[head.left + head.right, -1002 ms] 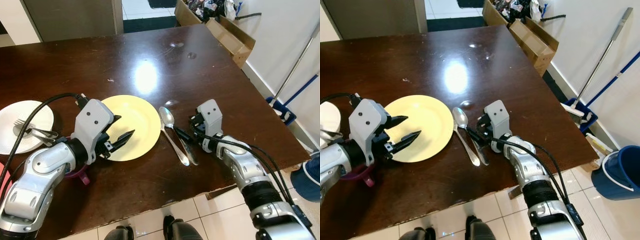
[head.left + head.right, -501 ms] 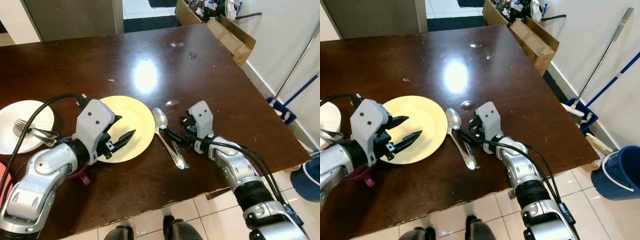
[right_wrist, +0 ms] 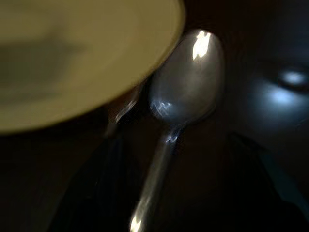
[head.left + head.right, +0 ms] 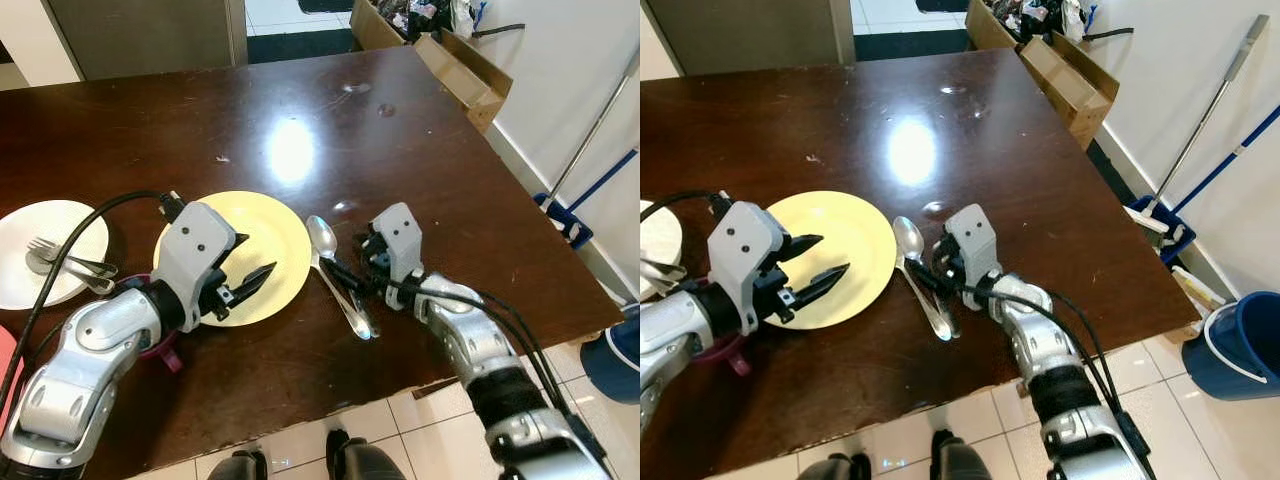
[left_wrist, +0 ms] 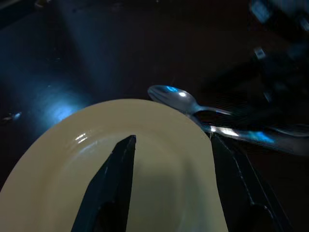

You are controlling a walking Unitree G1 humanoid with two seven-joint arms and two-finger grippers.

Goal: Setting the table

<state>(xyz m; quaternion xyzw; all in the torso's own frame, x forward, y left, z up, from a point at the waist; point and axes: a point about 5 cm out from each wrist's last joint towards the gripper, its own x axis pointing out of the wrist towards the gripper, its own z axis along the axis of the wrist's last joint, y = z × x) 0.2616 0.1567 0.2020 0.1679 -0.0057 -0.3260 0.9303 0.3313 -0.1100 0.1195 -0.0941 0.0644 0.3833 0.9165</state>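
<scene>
Counter [image 4: 420, 130]: yellow plate [image 4: 262, 240], spoon [image 4: 335, 272] just right of it.
Spoon's long axis runs bowl-far, handle-near; right gripper [image 4: 345, 278] nearer, fingers spread astride the handle, grasping nothing. Left gripper [image 4: 245, 281] released over the plate.

A: What can't you resolve here?
B: Second utensil [image 4: 362, 310] beside the spoon [image 4: 335, 274]: type unclear, yellow plate's rim covers its top.
A: Anything else?
B: White plate [image 4: 40, 255] cut by the frame edge; pink object [image 4: 160, 350] hidden under the left arm.
</scene>
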